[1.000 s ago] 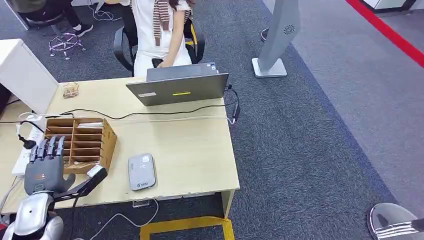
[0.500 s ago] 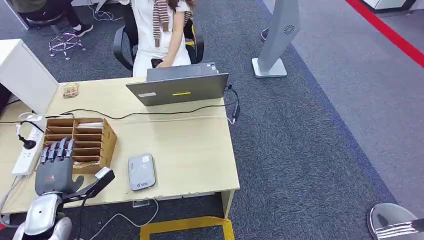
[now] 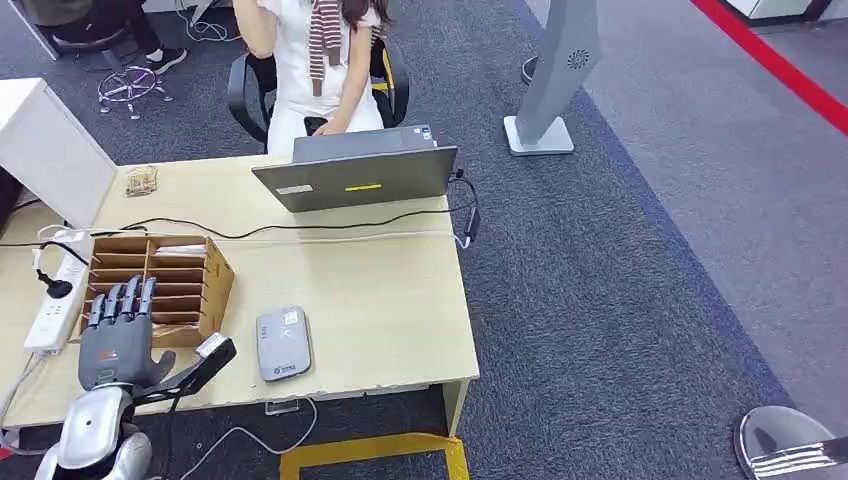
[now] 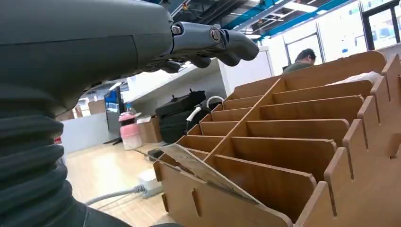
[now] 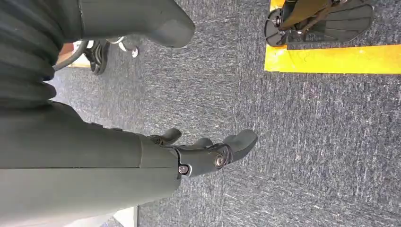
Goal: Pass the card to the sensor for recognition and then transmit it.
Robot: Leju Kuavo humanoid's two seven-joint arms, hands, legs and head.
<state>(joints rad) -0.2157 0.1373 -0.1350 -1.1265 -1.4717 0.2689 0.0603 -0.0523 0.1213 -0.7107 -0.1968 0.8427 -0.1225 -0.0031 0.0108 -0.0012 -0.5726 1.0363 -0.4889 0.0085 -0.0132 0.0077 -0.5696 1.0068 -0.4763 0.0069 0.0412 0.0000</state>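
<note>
A wooden slotted organizer (image 3: 180, 285) stands on the left part of the desk. In the left wrist view a thin card (image 4: 203, 172) leans in a slot at the near end of the organizer (image 4: 302, 137). My left hand (image 3: 118, 335) hovers at the organizer's near end, fingers straight and apart, thumb out to the side, holding nothing. Its fingers (image 4: 213, 40) reach out above the slots. The grey card sensor (image 3: 282, 343) lies flat on the desk, just right of the hand. My right hand (image 5: 203, 151) hangs over the carpet, fingers loosely spread, with nothing in it.
A grey laptop (image 3: 360, 178) sits at the desk's far edge, a person seated behind it. A black cable (image 3: 300, 228) crosses the desk. A white power strip (image 3: 55, 300) lies left of the organizer. White paper (image 3: 180, 249) sits in a far slot. Yellow floor tape (image 3: 370, 452) runs below the desk.
My left hand has moved a little right and down, closer over the organizer's near end. The person behind the laptop shifted slightly. The sensor and organizer have stayed put.
</note>
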